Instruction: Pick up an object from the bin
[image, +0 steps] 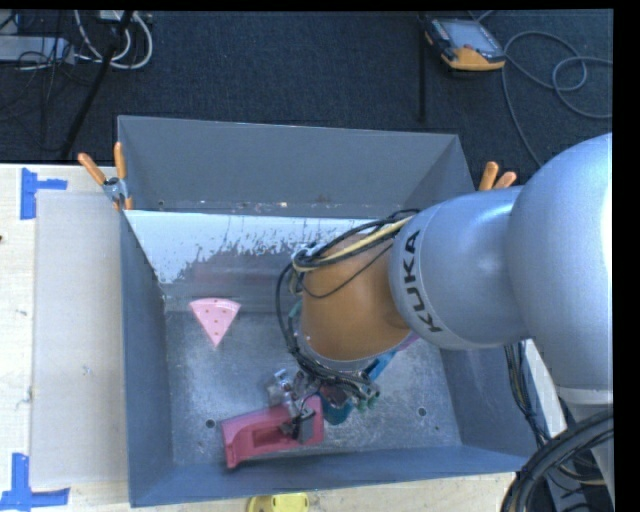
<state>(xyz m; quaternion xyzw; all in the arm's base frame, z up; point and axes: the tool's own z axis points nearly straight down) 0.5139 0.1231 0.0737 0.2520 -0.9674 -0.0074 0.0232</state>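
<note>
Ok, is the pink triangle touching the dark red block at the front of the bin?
Apart. The camera view shows bare grey bin floor between the pink triangle and the red block.

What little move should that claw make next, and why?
Probably a short drop straight down: the claw is over the right end of the dark red block by the bin's front wall, a teal thing just beside it.

Dark carpeted floor (300, 70), loose cables (128, 40) trailing across it, orange device (465, 42) at top.
</note>
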